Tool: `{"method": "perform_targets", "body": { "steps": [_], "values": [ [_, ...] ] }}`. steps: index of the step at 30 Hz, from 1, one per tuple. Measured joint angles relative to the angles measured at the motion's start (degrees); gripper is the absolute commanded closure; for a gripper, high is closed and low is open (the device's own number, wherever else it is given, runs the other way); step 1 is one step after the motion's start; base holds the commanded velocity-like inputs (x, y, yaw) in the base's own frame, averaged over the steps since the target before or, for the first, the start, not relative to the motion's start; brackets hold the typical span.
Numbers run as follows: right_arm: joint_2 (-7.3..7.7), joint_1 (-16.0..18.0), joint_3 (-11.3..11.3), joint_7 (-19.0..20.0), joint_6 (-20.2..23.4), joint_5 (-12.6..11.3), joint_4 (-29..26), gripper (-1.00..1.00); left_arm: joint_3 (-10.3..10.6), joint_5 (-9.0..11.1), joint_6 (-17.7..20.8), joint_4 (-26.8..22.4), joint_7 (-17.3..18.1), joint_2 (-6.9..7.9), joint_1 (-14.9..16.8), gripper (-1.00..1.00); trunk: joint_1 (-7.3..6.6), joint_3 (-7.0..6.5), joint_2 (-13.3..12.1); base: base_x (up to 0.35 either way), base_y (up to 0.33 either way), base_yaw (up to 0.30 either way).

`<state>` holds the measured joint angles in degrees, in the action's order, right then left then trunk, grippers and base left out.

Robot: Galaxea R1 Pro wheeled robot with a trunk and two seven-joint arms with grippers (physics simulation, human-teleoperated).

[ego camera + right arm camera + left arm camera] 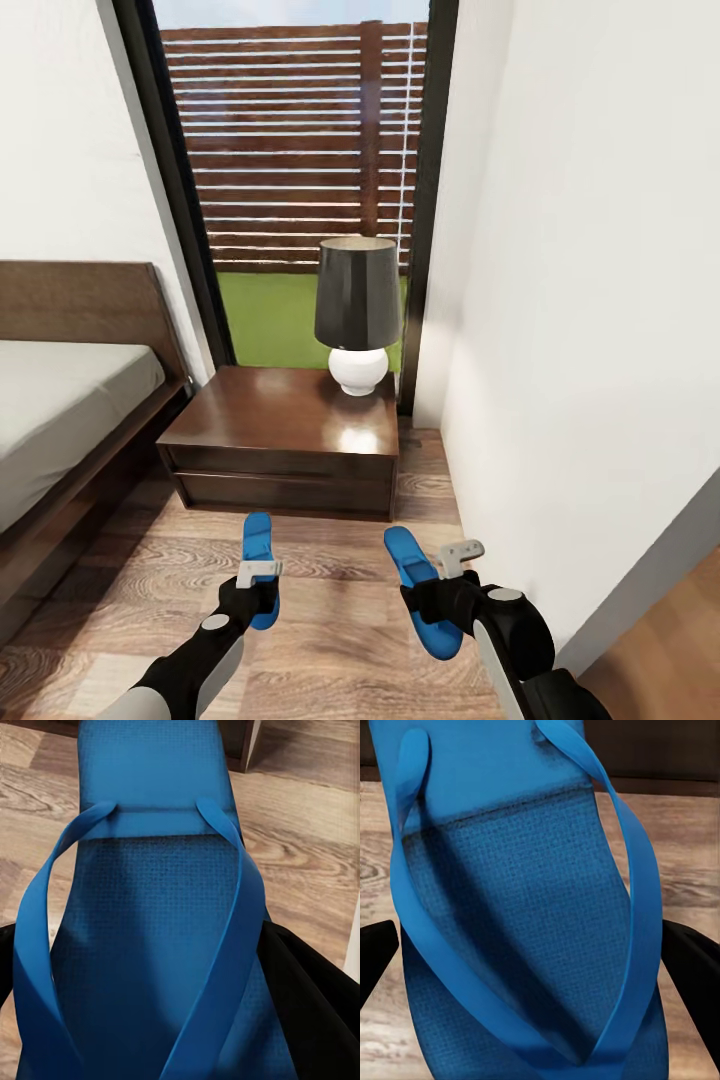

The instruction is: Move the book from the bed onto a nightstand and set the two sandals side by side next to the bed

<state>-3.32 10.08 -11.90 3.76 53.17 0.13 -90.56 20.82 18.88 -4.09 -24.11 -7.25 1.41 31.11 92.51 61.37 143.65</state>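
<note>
While each arm carries one bright blue sandal low over the plank floor (330, 640), the pair points its long axes toward the nightstand (285, 440), with the bed (70, 420) off to the left. The left pincer (258, 585) is clamped on the left sandal (259, 565), which runs nearly straight ahead; the right pincer (447, 585) is clamped on the right sandal (420, 590), which is slanted and sits well apart from its mate. Setting them side by side will likely call for bringing them closer and squaring the right one, and the left arm is nearer the bed. Both are flat, textured-soled flip-flops with blue straps; the wrist views show dark fingers (694, 960) flanking each sole (142, 945).
</note>
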Motion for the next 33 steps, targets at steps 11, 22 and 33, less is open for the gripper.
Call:
{"method": "perform_targets", "body": {
  "steps": [11, 22, 33],
  "values": [
    [-0.02, 0.0, 0.0, 0.0, 0.0, 0.0, 0.0, 1.00, 0.1, 0.0, -0.2, -0.1, -0.1, 0.02, 0.0, 1.00, 0.00, 0.00, 0.0, 0.000, 0.000, 0.000],
    [-0.09, 0.0, -0.1, 0.0, 0.1, 0.0, 0.0, 1.00, 0.3, 0.0, -0.2, -0.1, -0.1, 0.03, 0.0, 1.00, 0.00, 0.08, 0.0, 0.000, 0.012, 0.074],
    [-0.09, 0.0, -0.1, 0.0, 0.0, 0.0, 0.0, 1.00, 0.4, 0.0, -0.2, -0.1, -0.1, 0.02, 0.0, 1.00, 0.00, 0.22, 0.0, 0.000, 0.040, 0.093]
  ]
}}
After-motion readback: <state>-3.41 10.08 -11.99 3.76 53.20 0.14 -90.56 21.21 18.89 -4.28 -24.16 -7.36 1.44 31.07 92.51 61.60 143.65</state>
